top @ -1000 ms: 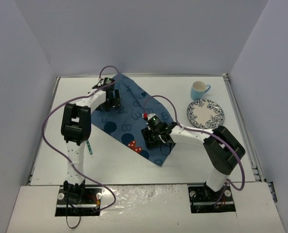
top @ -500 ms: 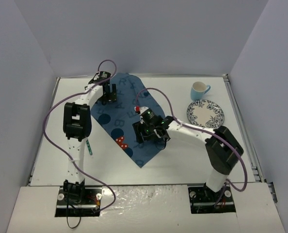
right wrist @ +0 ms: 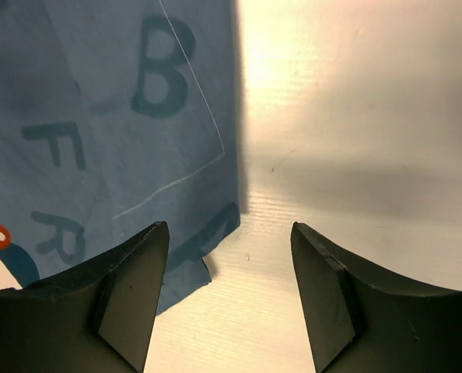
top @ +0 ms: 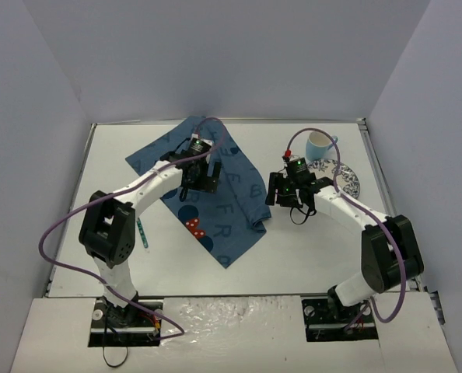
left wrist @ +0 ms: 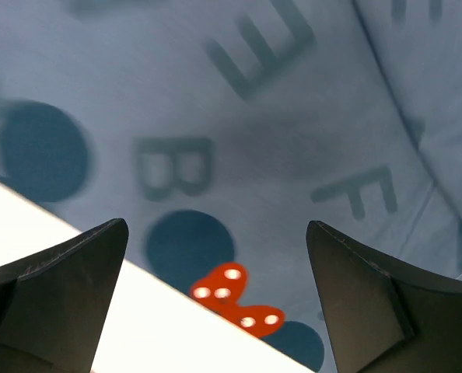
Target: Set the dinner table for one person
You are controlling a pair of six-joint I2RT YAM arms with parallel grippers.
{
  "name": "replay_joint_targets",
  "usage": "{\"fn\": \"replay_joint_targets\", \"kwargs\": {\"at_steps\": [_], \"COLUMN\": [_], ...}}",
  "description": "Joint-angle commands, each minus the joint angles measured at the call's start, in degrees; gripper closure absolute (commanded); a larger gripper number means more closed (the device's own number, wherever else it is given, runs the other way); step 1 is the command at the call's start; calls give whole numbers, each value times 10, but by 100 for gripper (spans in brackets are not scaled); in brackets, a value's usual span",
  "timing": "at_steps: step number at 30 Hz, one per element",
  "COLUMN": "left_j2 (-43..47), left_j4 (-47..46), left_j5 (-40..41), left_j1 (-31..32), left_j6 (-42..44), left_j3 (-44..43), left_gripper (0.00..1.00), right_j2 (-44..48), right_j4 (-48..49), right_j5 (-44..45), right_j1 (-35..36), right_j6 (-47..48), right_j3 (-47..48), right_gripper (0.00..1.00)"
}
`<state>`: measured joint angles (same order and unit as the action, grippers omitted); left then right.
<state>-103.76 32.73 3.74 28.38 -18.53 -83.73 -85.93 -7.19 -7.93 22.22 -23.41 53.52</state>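
Shows left gripper [left wrist: 215, 233] spread wide, empty, over cloth [top: 231, 210]; right gripper [right wrist: 229, 233] open less wide, empty, over bare table [top: 316, 249] just beside cloth's edge. Cloth askew on table, seemingly doubled along that edge. Risks pinching two layers and dragging it skew; cup [top: 319, 144] and plate [top: 346, 183] near right arm [top: 340, 208], liable to knocks.

Dinner table [top: 309, 249]: white board, smooth, finely ribbed, soft sheen; thin metal edge trim [top: 270, 121]. Cloth [top: 239, 203]: blue printed fabric, matt, lightly creased. Plate [top: 346, 183] and cup [top: 320, 144]: apparently glazed ceramic, glossy.
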Motion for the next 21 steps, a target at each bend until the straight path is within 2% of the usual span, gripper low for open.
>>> {"fn": "replay_joint_targets", "kwargs": {"at_steps": [1,8,15,18,21], "left_j2": [11,-5,-17,-25,-32], "left_j4": [-48,-82,-93,-95,-95], "left_j5": [-18,-17,-23,-23,-26], "left_j1": [10,13,13,14,12], "left_j6": [-34,-42,-53,-59,-67], "left_j3": [67,104,125,133,142], "left_gripper": [3,3,3,3,3], "right_j2": [-21,-79,-119,-123,-123], "right_j4": [72,160,199,207,203], "right_j5": [-49,-86,-104,-112,-115], "right_j1": [-3,-3,-3,-3,-3], "right_j6": [-18,-27,-31,-31,-25], "right_j3": [-11,-48,-66,-75,-72], "right_gripper": [39,39,41,57,88]}}
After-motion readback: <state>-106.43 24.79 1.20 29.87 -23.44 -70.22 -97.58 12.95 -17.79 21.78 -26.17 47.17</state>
